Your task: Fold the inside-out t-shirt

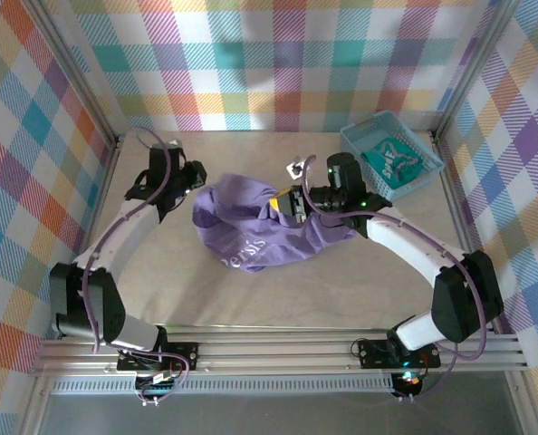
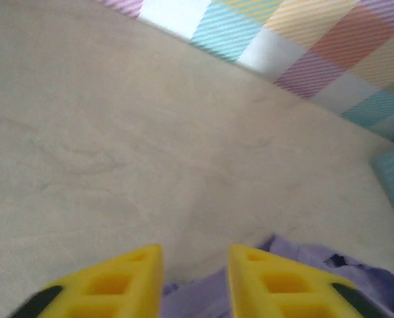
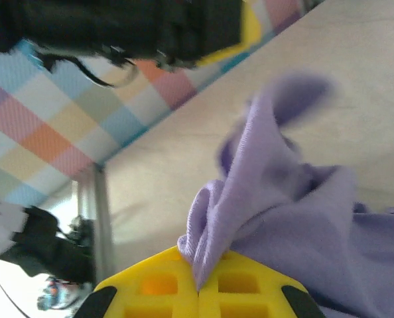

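The inside-out t-shirt (image 1: 251, 228) is lavender-purple and lies crumpled in a heap at the middle of the table, with faint lettering showing on its near side. My right gripper (image 3: 198, 286) is shut on a ridged fold of the t-shirt (image 3: 250, 199), at the heap's middle, toward its back. My left gripper (image 2: 195, 262) stands open at the heap's far left edge, its yellow fingers (image 2: 270, 278) apart with nothing between them. A bit of the purple cloth (image 2: 203, 295) lies below the gap.
A small teal basket (image 1: 358, 138) stands at the back right with a teal-green garment (image 1: 396, 163) in it. Plaid walls enclose the table; bare beige tabletop (image 1: 251, 299) lies in front.
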Robot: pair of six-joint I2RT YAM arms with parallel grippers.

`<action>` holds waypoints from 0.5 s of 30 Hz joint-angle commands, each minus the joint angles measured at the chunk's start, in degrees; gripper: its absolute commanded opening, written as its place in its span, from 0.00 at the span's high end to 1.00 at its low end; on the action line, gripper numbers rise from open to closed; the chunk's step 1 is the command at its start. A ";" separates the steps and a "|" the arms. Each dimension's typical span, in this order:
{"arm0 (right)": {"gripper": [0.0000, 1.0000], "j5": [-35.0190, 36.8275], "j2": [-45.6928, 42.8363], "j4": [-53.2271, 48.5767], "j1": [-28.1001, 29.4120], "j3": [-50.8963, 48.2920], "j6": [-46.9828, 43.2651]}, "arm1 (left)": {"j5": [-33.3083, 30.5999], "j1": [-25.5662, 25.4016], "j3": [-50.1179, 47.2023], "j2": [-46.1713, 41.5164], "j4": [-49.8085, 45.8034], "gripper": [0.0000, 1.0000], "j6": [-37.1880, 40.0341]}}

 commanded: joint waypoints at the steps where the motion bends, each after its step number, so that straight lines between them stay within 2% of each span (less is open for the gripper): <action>1: 1.00 -5.46 1.74 3.43 -0.76 0.76 13.79 | -5.25 -3.14 -6.25 -8.91 -3.01 0.44 2.53; 3: 1.00 -5.15 2.85 2.42 -1.25 1.70 15.78 | -5.10 -5.61 -11.57 -16.13 -0.95 0.30 2.50; 7: 1.00 -3.94 4.47 0.09 -1.35 3.75 16.34 | 7.07 -13.14 -19.91 -24.88 4.90 0.26 1.40; 9: 1.00 -3.49 4.55 0.50 -1.43 4.07 16.84 | 12.85 -16.41 -23.27 -24.32 10.80 0.26 -1.62; 12: 1.00 -2.83 4.35 1.66 -1.43 4.07 17.91 | 13.96 -19.75 -23.99 -18.68 15.67 0.26 -5.72; 15: 1.00 -2.79 4.02 1.64 -1.84 4.51 18.65 | 12.85 -22.74 -22.23 -12.22 17.89 0.29 -3.61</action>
